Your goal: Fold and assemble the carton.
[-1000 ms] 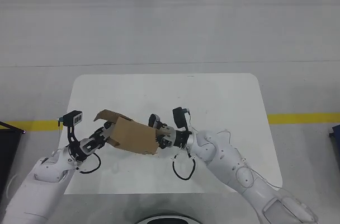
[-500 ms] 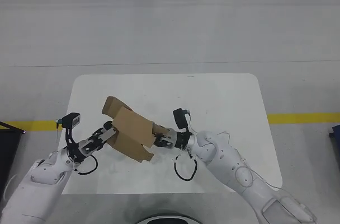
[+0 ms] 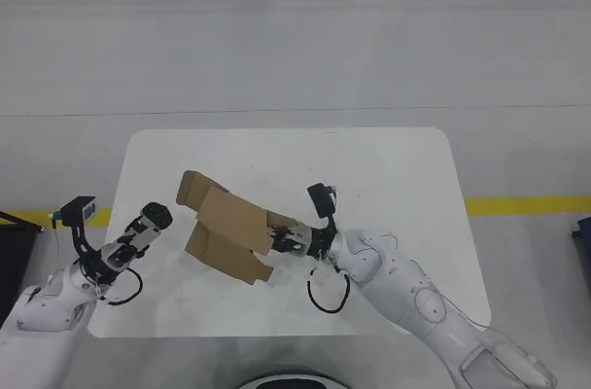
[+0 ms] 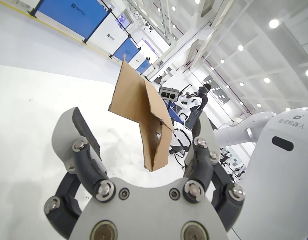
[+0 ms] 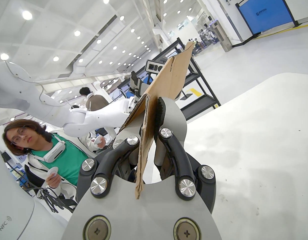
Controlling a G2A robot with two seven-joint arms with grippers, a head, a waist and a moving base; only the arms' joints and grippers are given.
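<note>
The right gripper [image 3: 281, 240] is clamping one end flap of the brown carton [image 3: 227, 229], which is tilting above the middle of the white surface [image 3: 393, 175]; the left gripper [image 3: 157, 216] is hovering released, fingers spread, near the carton's far end without touching it; the clamped flap is hiding one right finger; whether the carton's low corner is touching the surface is unclear.
</note>
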